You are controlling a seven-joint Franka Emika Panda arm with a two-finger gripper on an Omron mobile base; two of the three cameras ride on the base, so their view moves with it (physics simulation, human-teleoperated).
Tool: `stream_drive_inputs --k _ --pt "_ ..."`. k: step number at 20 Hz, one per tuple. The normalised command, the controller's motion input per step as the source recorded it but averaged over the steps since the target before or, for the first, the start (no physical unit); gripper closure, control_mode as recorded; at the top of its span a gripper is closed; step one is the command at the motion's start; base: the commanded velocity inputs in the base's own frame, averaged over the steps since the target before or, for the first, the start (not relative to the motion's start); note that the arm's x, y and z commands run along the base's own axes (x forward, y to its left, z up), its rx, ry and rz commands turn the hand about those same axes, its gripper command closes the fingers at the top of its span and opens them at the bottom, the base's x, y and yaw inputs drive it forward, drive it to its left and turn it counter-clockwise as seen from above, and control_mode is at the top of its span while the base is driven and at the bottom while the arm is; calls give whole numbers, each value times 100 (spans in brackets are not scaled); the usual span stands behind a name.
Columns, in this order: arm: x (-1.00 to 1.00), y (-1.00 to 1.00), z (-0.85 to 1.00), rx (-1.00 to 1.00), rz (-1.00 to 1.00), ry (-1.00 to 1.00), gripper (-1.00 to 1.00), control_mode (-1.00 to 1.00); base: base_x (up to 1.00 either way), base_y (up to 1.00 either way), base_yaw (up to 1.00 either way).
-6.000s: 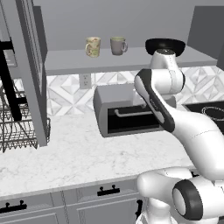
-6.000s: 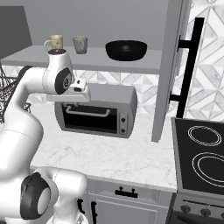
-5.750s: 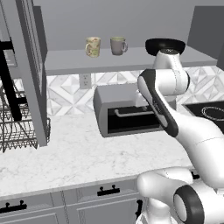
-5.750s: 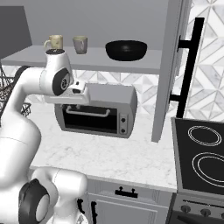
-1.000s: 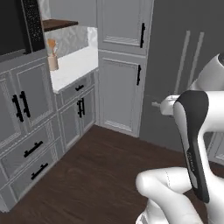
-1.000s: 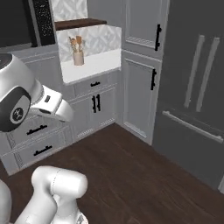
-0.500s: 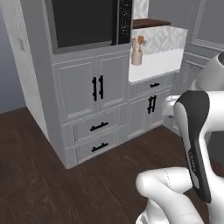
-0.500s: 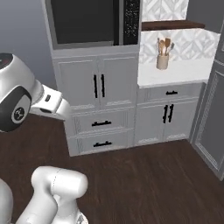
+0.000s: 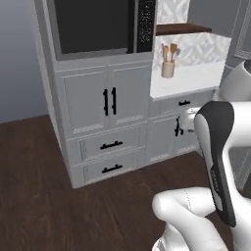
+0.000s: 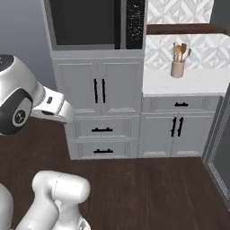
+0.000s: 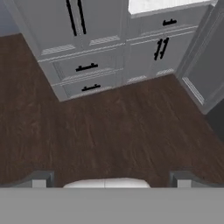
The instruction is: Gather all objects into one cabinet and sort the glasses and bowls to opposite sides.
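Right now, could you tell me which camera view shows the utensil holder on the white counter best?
The right base view: the utensil holder stands whole and unobstructed there. The left base view shows it smaller and farther off.

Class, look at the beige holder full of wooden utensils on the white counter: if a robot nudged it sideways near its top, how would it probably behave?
The utensil holder looks tall and narrow, so a high push would probably tip it rather than slide it. The wooden utensils stand loose and rise above its rim, so they would likely rattle or spill. The white counter looks smooth, so a low push may slide it.
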Motion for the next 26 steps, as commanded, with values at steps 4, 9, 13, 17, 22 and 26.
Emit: stream_drive_inputs --k 4,9,13,17,22,26 --pt "0 0 0 0 0 0 -100 100 9 -82 48" --pt "0 0 0 0 0 0 -100 100 0 -26 86" --pt "0 0 0 0 0 0 -100 100 0 0 100" --pt "0 0 0 0 0 0 -100 100 0 0 99" --pt "0 0 0 0 0 0 -100 100 26 -7 88" --pt "0 0 0 0 0 0 -100 100 43 -21 72"
